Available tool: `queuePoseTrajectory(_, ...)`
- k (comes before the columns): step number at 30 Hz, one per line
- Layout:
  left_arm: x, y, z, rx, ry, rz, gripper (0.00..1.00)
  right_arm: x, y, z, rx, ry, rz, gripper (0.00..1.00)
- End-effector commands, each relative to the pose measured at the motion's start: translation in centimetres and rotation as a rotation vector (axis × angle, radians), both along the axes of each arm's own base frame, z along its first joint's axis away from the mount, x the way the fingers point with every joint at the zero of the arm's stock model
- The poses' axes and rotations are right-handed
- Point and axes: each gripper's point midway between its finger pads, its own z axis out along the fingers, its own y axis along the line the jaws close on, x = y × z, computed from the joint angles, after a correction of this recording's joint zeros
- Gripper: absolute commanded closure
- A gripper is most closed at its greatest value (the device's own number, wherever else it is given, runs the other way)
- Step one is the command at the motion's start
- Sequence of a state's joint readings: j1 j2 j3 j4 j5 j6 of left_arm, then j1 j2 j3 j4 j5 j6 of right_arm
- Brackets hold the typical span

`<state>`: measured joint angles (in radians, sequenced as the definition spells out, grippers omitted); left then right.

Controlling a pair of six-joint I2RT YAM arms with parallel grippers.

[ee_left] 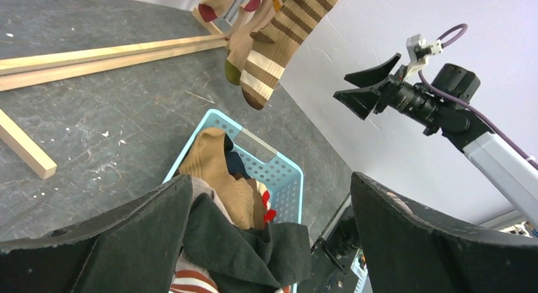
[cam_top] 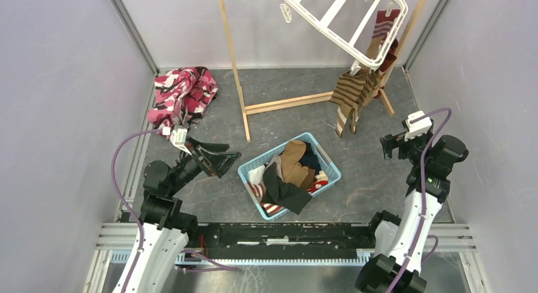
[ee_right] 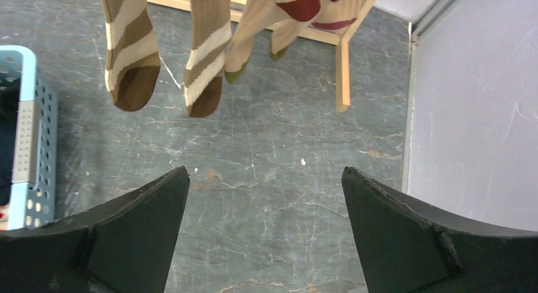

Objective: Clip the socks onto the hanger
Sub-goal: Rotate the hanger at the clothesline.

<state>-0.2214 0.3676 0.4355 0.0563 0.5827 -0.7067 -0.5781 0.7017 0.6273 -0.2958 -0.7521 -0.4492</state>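
Observation:
The white hanger [cam_top: 336,20] hangs tilted at the top of the top view, with brown striped socks [cam_top: 352,96] clipped to it and dangling over the floor. More socks [cam_top: 288,172], tan, black and red-white striped, lie piled in the light blue basket [cam_top: 330,163]. My left gripper [cam_top: 228,165] is open just left of the basket. In the left wrist view a tan sock [ee_left: 216,172] and a black sock [ee_left: 247,242] lie below the left gripper [ee_left: 269,177]. My right gripper [cam_top: 388,146] is open and empty, right of the basket. The right wrist view shows that gripper [ee_right: 264,169] over bare floor, the hanging socks [ee_right: 130,45] ahead.
A pink, red and black patterned cloth [cam_top: 184,93] lies at the back left. A thin wooden frame stand [cam_top: 285,103] crosses the back of the floor under the hanger. Grey walls close in on both sides; the right wall [ee_right: 469,115] is near my right gripper.

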Motion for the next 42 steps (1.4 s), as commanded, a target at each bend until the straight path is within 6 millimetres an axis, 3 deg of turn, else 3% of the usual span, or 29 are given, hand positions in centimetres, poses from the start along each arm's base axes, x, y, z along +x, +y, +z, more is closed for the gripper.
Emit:
queuePoseTrajectory(1, -1.7, -0.3, 0.3, 0.023, -0.002, -0.05, 0.0, 0.0, 1.4, 3.0, 0.024, -0.059, 0.069, 0.02)
queuePoseTrajectory(3, -1.8, -0.1, 0.5, 0.033, -0.019, -0.044, 0.0, -0.2, 2.7, 3.4, 0.002, -0.077, 0.166, 0.02)
queuePoseTrajectory(7, -1.9, -0.2, 0.5, 0.04, -0.027, -0.05, 0.0, -2.0, 7.5, 3.8, -0.033, -0.129, 0.544, 0.02)
queuePoseTrajectory(10, -2.1, -0.6, 0.2, 0.022, -0.024, -0.086, 0.0, -2.9, 9.7, 5.8, -0.104, -0.191, 0.726, 0.02)
queuePoseTrajectory(12, -2.5, -1.2, 0.5, -0.026, -0.032, -0.131, 0.0, -2.1, 10.2, 7.8, -0.14, -0.188, 0.77, 0.02)
queuePoseTrajectory(15, -2.6, -1.5, 0.3, -0.084, -0.03, -0.156, 0.0, 1.6, 10.6, 10.8, -0.181, -0.157, 0.65, 0.02)
queuePoseTrajectory(16, -2.5, -1.5, 0.2, -0.096, -0.026, -0.158, 0.0, 3.1, 10.7, 12.8, -0.254, -0.236, 0.559, 0.02)
queuePoseTrajectory(17, -2.4, -1.6, 0.0, -0.102, -0.019, -0.16, 0.0, 3.8, 11.0, 13.5, -0.286, -0.272, 0.504, 0.02)
queuePoseTrajectory(25, -2.5, -1.6, -0.3, -0.103, 0.003, -0.161, 0.0, 8.8, 17.9, 19.8, -0.456, -0.341, 0.367, 0.02)
queuePoseTrajectory(28, -2.5, -1.5, -0.3, -0.086, 0.01, -0.154, 0.0, 10.3, 19.7, 21.1, -0.507, -0.365, 0.3, 0.02)
queuePoseTrajectory(31, -2.6, -1.4, -0.2, -0.073, 0.008, -0.146, 0.0, 10.4, 21.3, 22.8, -0.516, -0.412, 0.276, 0.02)
queuePoseTrajectory(36, -2.6, -1.3, -0.1, -0.076, 0.007, -0.136, 0.0, 8.5, 23.8, 26.5, -0.437, -0.497, 0.372, 0.07)
queuePoseTrajectory(39, -2.4, -1.3, 0.0, -0.076, 0.012, -0.133, 0.0, 8.0, 23.5, 28.9, -0.418, -0.537, 0.346, 0.09)
queuePoseTrajectory(42, -2.3, -1.3, 0.2, -0.08, 0.011, -0.132, 0.0, 8.7, 23.2, 30.0, -0.429, -0.547, 0.311, 0.1)
